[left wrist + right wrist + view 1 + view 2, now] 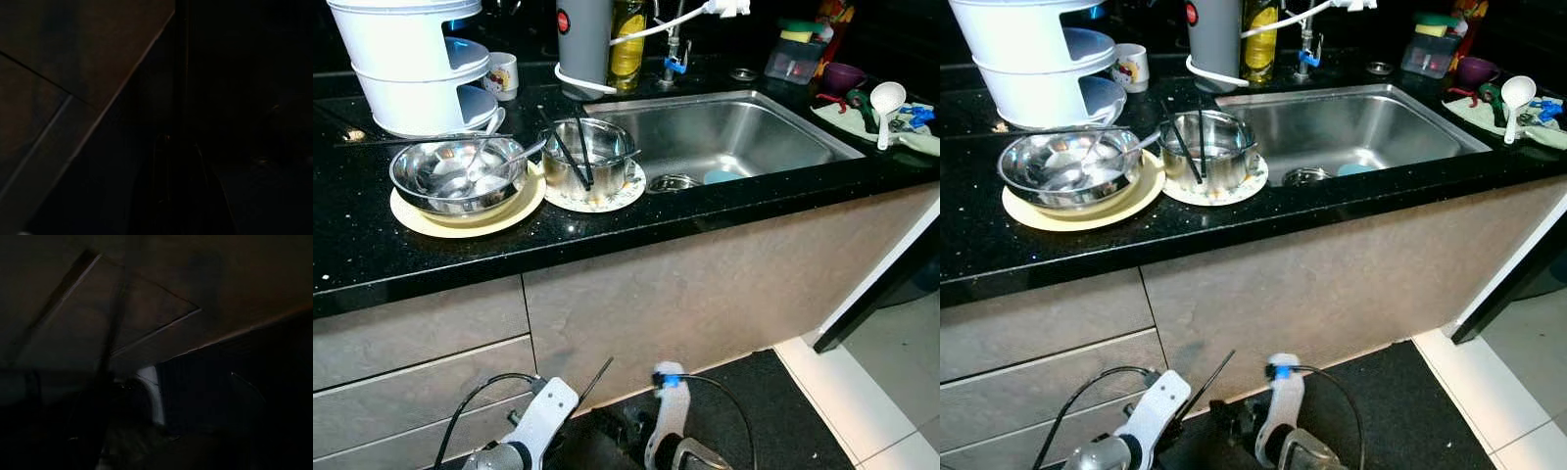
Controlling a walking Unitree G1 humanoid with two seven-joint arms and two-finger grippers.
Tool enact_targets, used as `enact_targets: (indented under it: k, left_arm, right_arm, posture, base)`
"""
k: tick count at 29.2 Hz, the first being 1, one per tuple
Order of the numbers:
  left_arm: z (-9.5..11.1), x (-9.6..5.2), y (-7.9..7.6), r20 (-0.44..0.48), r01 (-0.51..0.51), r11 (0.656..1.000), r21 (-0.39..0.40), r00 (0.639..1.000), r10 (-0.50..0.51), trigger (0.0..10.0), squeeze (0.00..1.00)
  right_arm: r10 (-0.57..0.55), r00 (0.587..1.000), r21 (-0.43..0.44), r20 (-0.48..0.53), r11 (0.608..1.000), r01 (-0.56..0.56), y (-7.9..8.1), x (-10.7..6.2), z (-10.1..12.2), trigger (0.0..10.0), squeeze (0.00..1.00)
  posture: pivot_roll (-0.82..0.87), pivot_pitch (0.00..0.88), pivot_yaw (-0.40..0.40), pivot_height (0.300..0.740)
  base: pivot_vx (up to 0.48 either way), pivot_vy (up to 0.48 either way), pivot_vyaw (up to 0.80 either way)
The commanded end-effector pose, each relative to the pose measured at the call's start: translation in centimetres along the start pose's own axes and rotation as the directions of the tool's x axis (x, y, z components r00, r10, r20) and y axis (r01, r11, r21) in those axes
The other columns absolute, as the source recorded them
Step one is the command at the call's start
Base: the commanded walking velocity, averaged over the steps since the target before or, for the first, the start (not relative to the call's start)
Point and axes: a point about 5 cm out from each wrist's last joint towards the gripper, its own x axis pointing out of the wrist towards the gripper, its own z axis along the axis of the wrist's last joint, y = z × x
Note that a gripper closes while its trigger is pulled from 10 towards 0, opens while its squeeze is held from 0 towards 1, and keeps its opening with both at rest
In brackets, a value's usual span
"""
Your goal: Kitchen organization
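Shiny round steel bowl [458, 176] on black speckled table [372, 235]: light, stiff, slippery; best pinched at rim. Both hands low, left one holding a thin dark stick; finger spread impossible to tell.

White rack [406, 59] cropped at top edge

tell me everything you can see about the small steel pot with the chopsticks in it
The small pot looks like shiny stainless steel, round with straight walls, no lid, standing upright. It sits on a pale patterned plate on the black countertop, just left of the sink and right beside the wide steel bowl. Two dark chopsticks lean inside it, their ends sticking up over the rim. What else it holds cannot be made out.
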Motion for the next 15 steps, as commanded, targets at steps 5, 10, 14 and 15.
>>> enact_targets:
  k: [5, 10, 14, 15]
  left_arm:
    - [0.0, 0.0, -0.5, 0.037, 0.072, 0.976, -0.206, 0.997, -0.066, 0.0, 0.0]
    - [0.1, -0.1, -1.8, 0.058, 0.229, 0.907, -0.353, 0.973, -0.222, 0.0, 0.0]
    - [0.1, -0.3, -2.3, 0.064, 0.277, 0.853, -0.442, 0.958, -0.279, 0.0, 0.0]
    - [0.2, -0.3, -2.4, 0.07, 0.294, 0.835, -0.466, 0.953, -0.296, 0.0, 0.0]
  right_arm:
    - [0.007, 0.998, 0.319, 0.064, 0.947, -0.028, -0.3, -0.2, -0.3, 10.0, 0.0]
    - [0.063, 0.987, 0.456, 0.149, 0.881, -0.125, 0.1, -0.2, 0.7, 10.0, 0.0]
    - [0.144, 0.977, 0.479, 0.154, 0.854, -0.202, 1.0, -0.4, 1.4, 10.0, 0.0]
    - [0.171, 0.978, 0.458, 0.123, 0.864, -0.208, 1.4, -0.3, 1.2, 10.0, 0.0]
  posture:
    - [-0.04, 0.192, -0.068, 0.74]
    - [-0.04, 0.191, -0.072, 0.74]
    - [-0.04, 0.191, -0.072, 0.74]
    - [-0.05, 0.179, -0.067, 0.74]
  base:
    - [0.0, 0.0, 0.0]
    - [0.0, 0.0, 0.0]
    - [0.0, 0.0, 0.0]
    - [0.0, 0.0, 0.0]
